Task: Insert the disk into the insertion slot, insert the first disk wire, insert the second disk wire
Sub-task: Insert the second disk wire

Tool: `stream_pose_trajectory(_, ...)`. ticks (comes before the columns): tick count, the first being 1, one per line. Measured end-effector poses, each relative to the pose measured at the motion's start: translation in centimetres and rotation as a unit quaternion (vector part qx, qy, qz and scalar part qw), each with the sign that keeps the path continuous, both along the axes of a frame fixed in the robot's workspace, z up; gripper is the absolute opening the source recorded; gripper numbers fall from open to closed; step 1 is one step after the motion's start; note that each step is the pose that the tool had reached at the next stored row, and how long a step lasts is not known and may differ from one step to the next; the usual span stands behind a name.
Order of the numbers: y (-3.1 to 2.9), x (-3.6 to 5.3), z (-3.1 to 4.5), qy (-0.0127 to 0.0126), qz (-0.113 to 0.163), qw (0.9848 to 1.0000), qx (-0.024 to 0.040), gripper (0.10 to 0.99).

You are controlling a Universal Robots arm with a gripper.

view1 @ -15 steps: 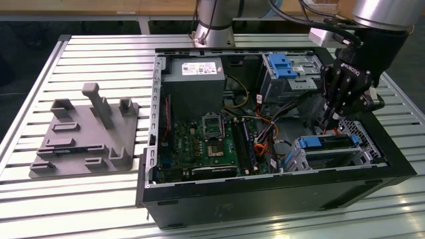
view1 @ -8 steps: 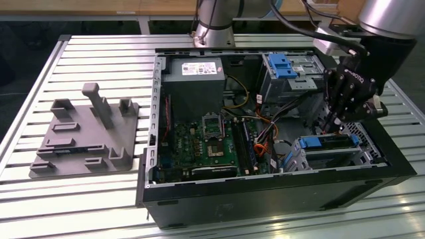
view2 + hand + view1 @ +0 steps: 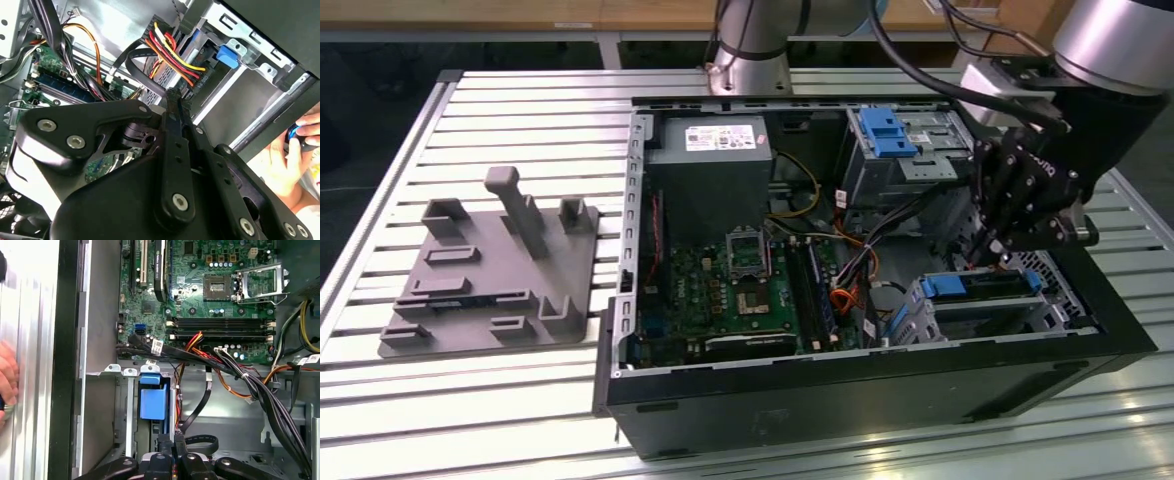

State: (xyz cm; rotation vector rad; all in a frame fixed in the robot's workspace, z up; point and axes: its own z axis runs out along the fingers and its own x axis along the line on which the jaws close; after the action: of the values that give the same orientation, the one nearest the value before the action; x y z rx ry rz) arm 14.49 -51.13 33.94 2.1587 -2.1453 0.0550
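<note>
Across the exterior view from its left: a grey fixture plate (image 3: pixel 487 275) lies on the slatted table (image 3: pixel 520 400), then the open computer case (image 3: pixel 854 390) with its motherboard (image 3: pixel 734 290). At that view's right, the disk (image 3: pixel 983 287) already sits in the insertion slot (image 3: pixel 987 310), its blue bracket showing. The gripper (image 3: pixel 991 258) hangs just beside the disk's rear edge, fingers drawn nearly together on a black wire connector (image 3: pixel 174 440) in the first wrist view. Judgement: the wire step is in hand; keep the connector square to the port, press straight, and mind the loose cable bundle (image 3: pixel 240 375). A person's hand (image 3: pixel 290 160) rests outside the case.
</note>
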Motion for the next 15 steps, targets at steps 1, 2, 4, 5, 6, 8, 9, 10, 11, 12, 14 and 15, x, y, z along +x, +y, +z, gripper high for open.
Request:
stream_pose_trajectory(1,-0.12,0.00,-0.01,0.0000,0.000,1.0000,0.0021,0.145)
stream_pose_trajectory(2,-0.19,0.00,0.00,0.0000,0.000,1.0000,0.0036,0.145)
stream_pose_trajectory(4,-0.21,0.00,0.00,0.0000,0.000,1.0000,0.0045,0.145)
stream_pose_trajectory(5,-0.21,0.00,-0.01,0.0000,0.000,1.0000,0.0046,0.145)
stream_pose_trajectory(6,-0.21,0.00,0.00,0.0000,0.000,1.0000,0.0046,0.145)
stream_pose_trajectory(8,-0.21,0.00,0.00,0.0000,0.000,1.0000,0.0048,0.145)
stream_pose_trajectory(9,-0.21,0.00,-0.01,0.0000,0.000,1.0000,0.0049,0.145)
stream_pose_trajectory(10,-0.22,0.00,-0.01,0.0000,0.000,1.0000,0.0053,0.145)
stream_pose_trajectory(11,-0.26,0.00,-0.01,0.0000,0.000,1.0000,0.0086,0.145)
stream_pose_trajectory(12,-0.31,0.00,0.00,0.0000,0.000,0.9999,0.0167,0.145)
stream_pose_trajectory(14,-0.42,0.00,-0.01,0.0000,0.000,0.9994,0.0352,0.145)
stream_pose_trajectory(15,-0.51,0.00,0.00,0.0000,0.000,0.9991,0.0424,0.145)
